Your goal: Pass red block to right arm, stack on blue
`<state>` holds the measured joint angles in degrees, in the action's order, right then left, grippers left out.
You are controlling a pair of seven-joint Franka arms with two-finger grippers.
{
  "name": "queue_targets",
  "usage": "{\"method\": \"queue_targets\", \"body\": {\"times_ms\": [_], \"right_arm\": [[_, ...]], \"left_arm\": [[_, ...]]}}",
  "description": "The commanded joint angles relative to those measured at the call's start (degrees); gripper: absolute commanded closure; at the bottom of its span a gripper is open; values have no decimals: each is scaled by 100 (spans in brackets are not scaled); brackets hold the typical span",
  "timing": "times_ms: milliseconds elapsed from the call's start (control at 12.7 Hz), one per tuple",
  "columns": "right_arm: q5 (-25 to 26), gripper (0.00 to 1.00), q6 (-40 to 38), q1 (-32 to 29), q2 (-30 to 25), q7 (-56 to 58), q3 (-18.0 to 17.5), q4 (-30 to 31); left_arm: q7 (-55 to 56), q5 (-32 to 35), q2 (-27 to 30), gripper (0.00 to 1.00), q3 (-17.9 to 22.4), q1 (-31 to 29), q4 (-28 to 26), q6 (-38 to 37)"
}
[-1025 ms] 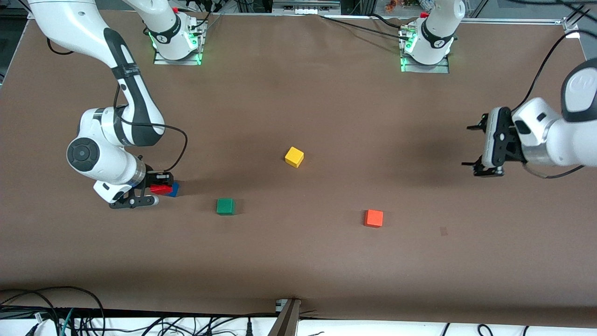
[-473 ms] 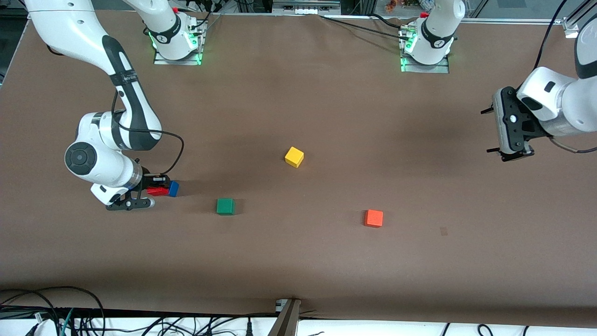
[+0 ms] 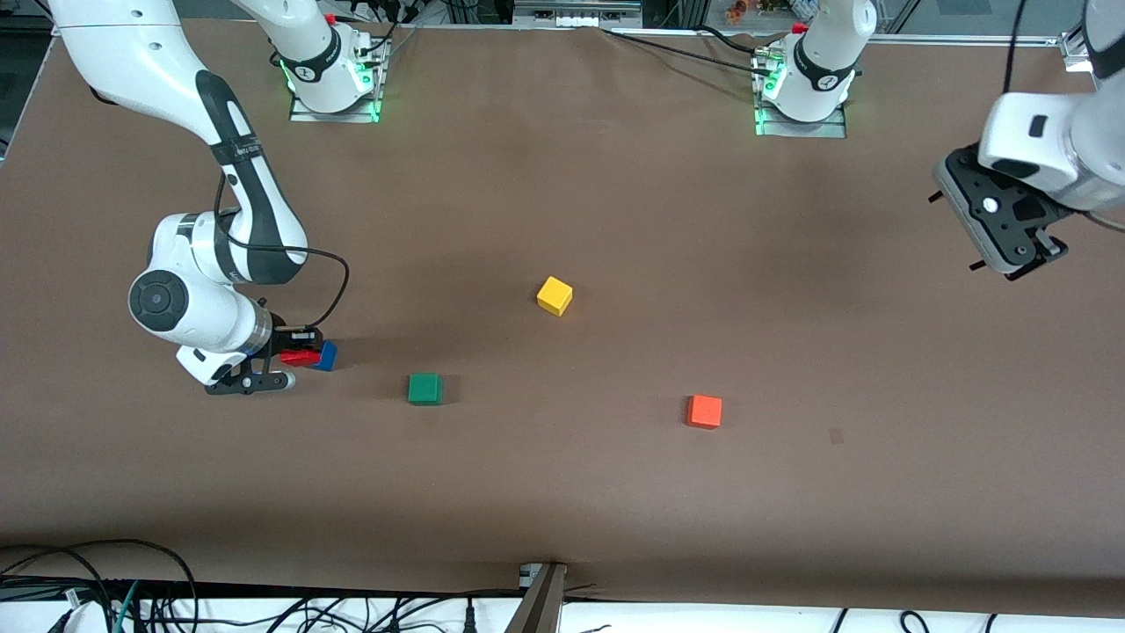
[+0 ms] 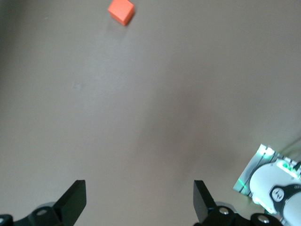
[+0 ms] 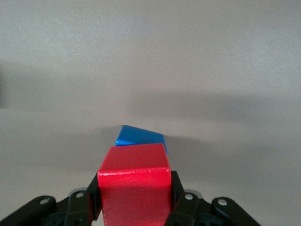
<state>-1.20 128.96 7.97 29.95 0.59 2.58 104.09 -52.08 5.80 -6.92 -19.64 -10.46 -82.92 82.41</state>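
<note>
My right gripper (image 3: 297, 359) is shut on the red block (image 3: 301, 357) and holds it low, right at the blue cube (image 3: 328, 355). In the right wrist view the red block (image 5: 134, 183) sits between the black fingers (image 5: 92, 197), overlapping the blue cube (image 5: 141, 137), which is tilted corner-on. I cannot tell whether the two touch. My left gripper (image 3: 954, 231) is open and empty, raised over the left arm's end of the table; its fingertips (image 4: 77, 190) stand wide apart.
A green cube (image 3: 424, 388), a yellow cube (image 3: 555, 295) and an orange cube (image 3: 704, 411) lie apart on the brown table (image 3: 562, 492). The orange cube also shows in the left wrist view (image 4: 121, 10). Cables hang along the table's front edge.
My left arm has swung up and back toward its end of the table, turning its hand. My right gripper with the red block has come down a little toward the blue cube.
</note>
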Motion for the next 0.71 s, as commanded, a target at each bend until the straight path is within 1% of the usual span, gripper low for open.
{"method": "queue_targets", "body": {"times_ms": [0, 79, 237, 315, 473, 631], "right_arm": [[85, 32, -11, -23, -24, -32, -29, 15], [85, 0, -20, -23, -24, -50, -29, 15], [76, 0, -20, -23, -33, -50, -29, -3], [76, 0, -20, -23, -59, -50, -29, -20], [67, 0, -159, -15, -277, -76, -38, -29], [49, 0, -589, -6, -707, -190, -56, -64]], "left_arm": [[1177, 167, 269, 0, 57, 228, -259, 108], [1835, 167, 287, 0, 92, 333, -260, 117], [2760, 167, 366, 0, 258, 561, -513, 449], [2938, 167, 419, 0, 398, 658, -636, 599], [2966, 159, 428, 0, 645, 852, -681, 688], [2966, 167, 419, 0, 899, 1001, -690, 889]]}}
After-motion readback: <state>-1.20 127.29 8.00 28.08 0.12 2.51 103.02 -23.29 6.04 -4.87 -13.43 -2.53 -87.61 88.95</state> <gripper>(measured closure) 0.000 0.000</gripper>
